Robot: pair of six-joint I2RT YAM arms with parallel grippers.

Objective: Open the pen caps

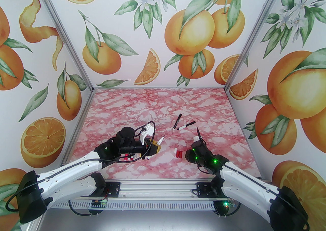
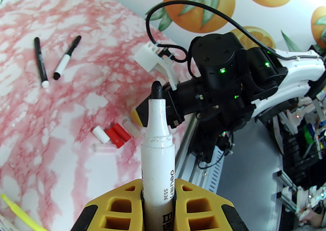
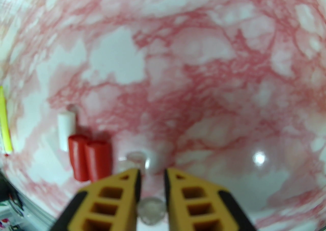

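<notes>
- Currently grips a white marker (image 2: 158, 148) in the left claw (image 2: 158, 186), clamped shut around the barrel, bare black tip (image 2: 156, 90) pointing away from the wrist.
- Holds that marker above the pink marble table (image 1: 142, 102), toward its near left part.
- Hangs the right claw (image 3: 152, 172) low over the table near its front middle, parted by only a narrow gap.
- Shows a clear round cap (image 3: 151, 209) within that gap, further back inside the claw; too blurred to tell whether pinched or lying loose.
- Has a second clear cap (image 3: 133, 160) lying just ahead of the claw's tips.
- Shows two red caps (image 3: 89, 158) side by side and touching, just to the left of the right claw.
- Shows a white cap (image 3: 66, 128) just beside the red caps on their far side, and a pale see-through cap (image 2: 103, 148) close by.
- Further out, near the table's middle and well apart from the caps, shows a black pen (image 2: 40, 62) and a black-and-white pen (image 2: 66, 57), near ends close together but not touching.
- At the left edge of the right wrist view, catches a yellow pen (image 3: 5, 123) lying on the table.
</notes>
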